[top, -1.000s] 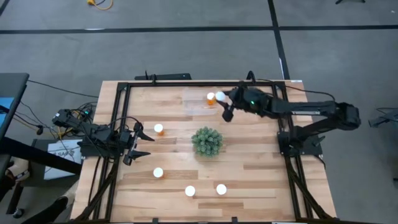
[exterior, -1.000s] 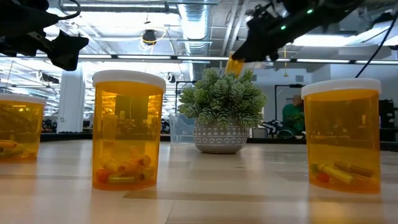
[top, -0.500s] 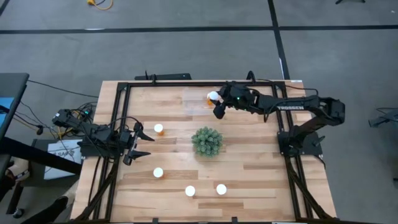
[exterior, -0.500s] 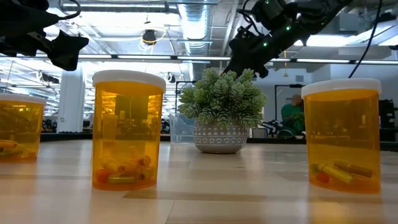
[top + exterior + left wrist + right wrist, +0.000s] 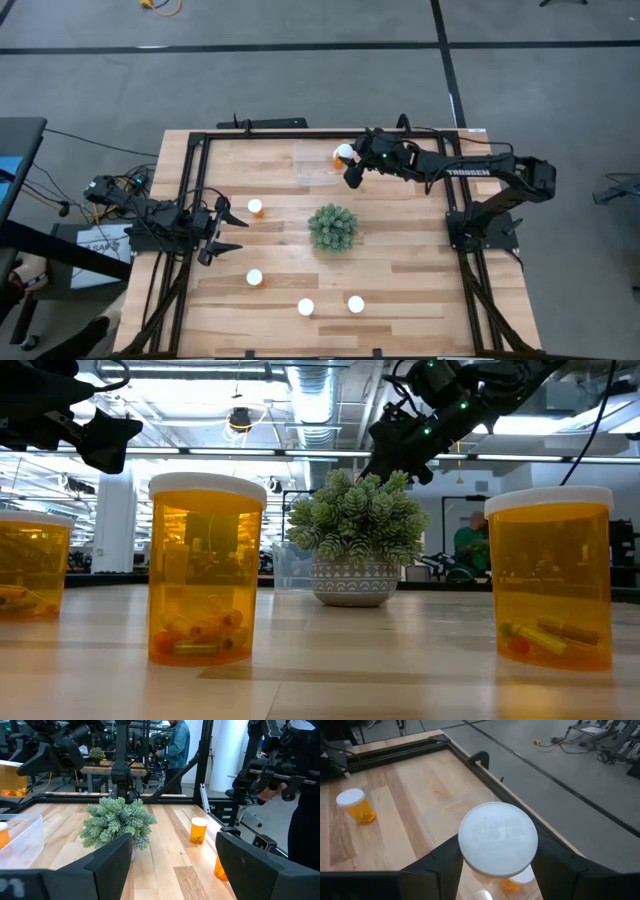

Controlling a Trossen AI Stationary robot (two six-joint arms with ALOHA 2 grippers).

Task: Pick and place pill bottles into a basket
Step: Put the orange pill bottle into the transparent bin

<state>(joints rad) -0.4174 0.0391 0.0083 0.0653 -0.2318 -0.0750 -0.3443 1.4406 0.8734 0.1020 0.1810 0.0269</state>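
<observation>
R gripper [image 5: 349, 165] pinches a pill bottle [image 5: 497, 840] by its sides, cap up, over the clear basket [image 5: 451, 817] at table's 12 o'clock, prob. so it drops in upright. L gripper [image 5: 228, 230] waits spread at 9 o'clock.

One camera is looking straight down on the whole worktop [image 5: 400, 270]. Another is sitting at worktop level, facing across it. Each wrist camera is looking closely past its own jaws. The overhead, low and left wrist views are sharing the green plant [image 5: 333, 227].
</observation>
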